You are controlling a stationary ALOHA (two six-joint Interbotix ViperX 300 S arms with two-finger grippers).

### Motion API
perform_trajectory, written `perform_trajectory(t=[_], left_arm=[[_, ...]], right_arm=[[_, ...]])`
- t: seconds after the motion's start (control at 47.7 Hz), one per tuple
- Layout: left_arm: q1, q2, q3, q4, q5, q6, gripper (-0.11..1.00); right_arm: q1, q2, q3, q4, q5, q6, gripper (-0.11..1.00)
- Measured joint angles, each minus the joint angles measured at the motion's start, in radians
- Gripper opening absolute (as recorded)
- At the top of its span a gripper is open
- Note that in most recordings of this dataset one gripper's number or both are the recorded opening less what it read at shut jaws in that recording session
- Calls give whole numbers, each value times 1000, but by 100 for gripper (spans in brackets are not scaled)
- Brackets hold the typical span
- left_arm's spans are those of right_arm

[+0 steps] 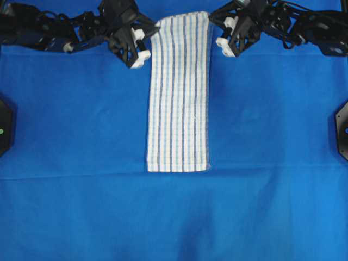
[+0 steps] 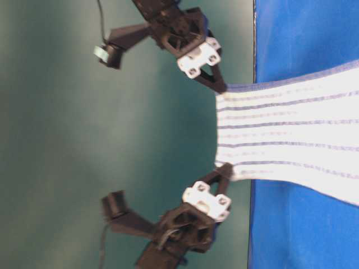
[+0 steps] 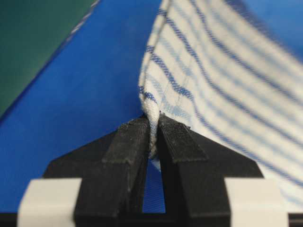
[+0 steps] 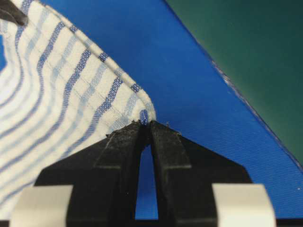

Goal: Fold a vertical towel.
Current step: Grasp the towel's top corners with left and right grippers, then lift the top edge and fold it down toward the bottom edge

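Bright blue cloth (image 1: 70, 136) covers the bench in the overhead view, and the towel (image 1: 179, 92) lies lengthwise down its middle, from 12 o'clock to just below centre. The left pincer (image 1: 154, 33) meets the towel's top corner at 11 o'clock, the right pincer (image 1: 210, 23) the other top corner at 1 o'clock.

Table-level view: dark green backdrop (image 2: 67, 134) fills the 9 o'clock side; the towel (image 2: 291, 134) stretches in from 3 o'clock, its free edge lifted off the blue cloth (image 2: 303, 33) and held taut between two pincers at 12 and 6 o'clock.

Left wrist view: the left pincer (image 3: 155, 124) is clamped on a towel (image 3: 213, 75) corner, cloth rising toward 1 o'clock.

Right wrist view: the right pincer (image 4: 146, 126) is clamped on a towel (image 4: 61, 94) corner, cloth spreading toward 10 o'clock
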Motion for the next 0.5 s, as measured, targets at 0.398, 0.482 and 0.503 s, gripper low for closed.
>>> perform_trajectory(t=[0.398,0.482,0.503], left_arm=[[-170,-153,78,0,126,-5,4],[-218,-164,98,0,130,-18,4],[-230,-166,103,0,130,-18,4]], right_arm=[[196,-186,127,15,26,8,9],[255,-204,150,38,25,8,9],[270,-207,155,43,26,6,9]])
